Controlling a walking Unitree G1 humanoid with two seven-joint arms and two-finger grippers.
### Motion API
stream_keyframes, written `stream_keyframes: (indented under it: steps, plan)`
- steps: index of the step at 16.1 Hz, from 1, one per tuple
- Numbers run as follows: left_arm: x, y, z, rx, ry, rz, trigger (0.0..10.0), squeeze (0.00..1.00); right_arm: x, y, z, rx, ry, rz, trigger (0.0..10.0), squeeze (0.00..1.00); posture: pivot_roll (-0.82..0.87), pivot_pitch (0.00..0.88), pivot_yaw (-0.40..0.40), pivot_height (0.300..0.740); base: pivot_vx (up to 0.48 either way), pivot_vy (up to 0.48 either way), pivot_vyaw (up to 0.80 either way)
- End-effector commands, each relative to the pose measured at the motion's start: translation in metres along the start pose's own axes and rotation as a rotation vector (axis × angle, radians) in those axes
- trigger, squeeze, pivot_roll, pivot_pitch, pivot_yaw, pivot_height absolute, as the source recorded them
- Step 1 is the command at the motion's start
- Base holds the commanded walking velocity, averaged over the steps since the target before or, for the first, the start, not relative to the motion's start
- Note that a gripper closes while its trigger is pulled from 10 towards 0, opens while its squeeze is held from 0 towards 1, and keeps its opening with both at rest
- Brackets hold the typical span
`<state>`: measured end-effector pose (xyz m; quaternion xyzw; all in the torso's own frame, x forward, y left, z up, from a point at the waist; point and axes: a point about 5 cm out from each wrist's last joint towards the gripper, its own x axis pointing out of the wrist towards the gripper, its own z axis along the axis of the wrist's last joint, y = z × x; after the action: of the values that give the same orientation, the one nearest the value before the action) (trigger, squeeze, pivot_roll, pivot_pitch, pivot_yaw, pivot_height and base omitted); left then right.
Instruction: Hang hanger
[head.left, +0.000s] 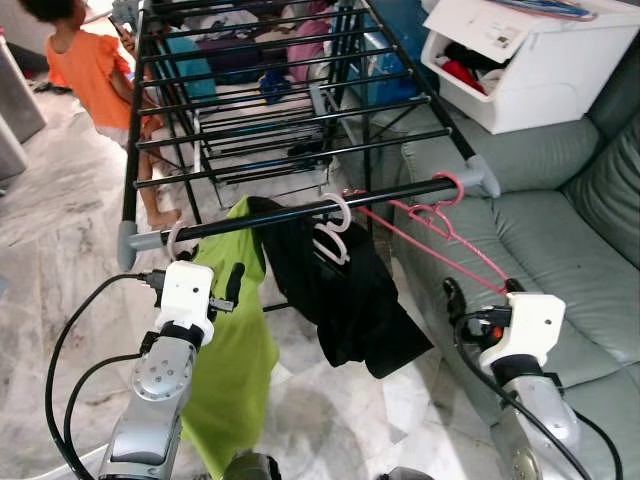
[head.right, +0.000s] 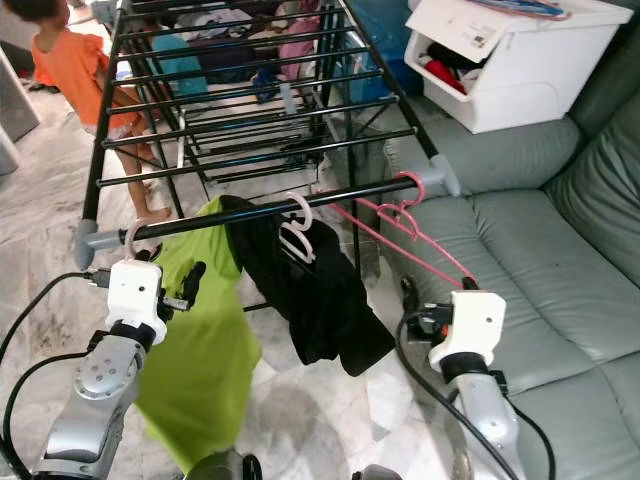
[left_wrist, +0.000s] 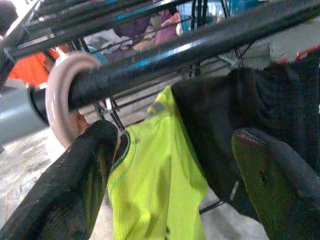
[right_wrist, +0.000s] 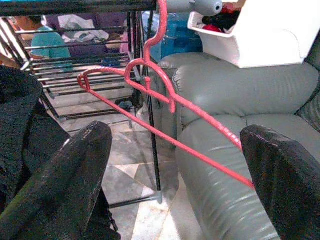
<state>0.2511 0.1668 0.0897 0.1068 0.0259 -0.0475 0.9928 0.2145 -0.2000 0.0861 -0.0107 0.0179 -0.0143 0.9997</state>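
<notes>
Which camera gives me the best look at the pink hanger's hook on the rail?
Right wrist view: the pink hanger hangs by its hook from the rail, large and sharp. Both eye views show it smaller, from above.

One rack (head.left: 300, 215) carries one green shirt (head.left: 232, 340), one black garment (head.left: 345, 290), two pale hangers (head.left: 333, 232) and one pink hanger (head.left: 440, 235), beside one sofa (head.left: 560, 230), one white bin (head.left: 530, 60) and one person (head.left: 95, 75).

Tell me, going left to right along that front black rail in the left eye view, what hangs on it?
Pale hanger hook → lime-green shirt → black garment with white hanger → pink hanger by the rail's right end.
</notes>
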Motion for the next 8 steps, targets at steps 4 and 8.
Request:
stream_keyframes:
  steps: [4,8]
  plan:
    - [-0.002,0.003,0.007,0.014,-0.023,0.015,10.0,0.0,0.002,0.006,0.009,-0.001,-0.008,0.027,10.0,0.0,-0.03,0.0,0.047,0.74,0.0,0.0,0.0]
    - [-0.004,0.0,0.007,0.004,-0.029,0.054,10.0,0.0,0.01,0.014,0.011,-0.036,0.005,0.075,10.0,0.0,-0.02,0.002,-0.008,0.74,0.0,0.0,0.0]
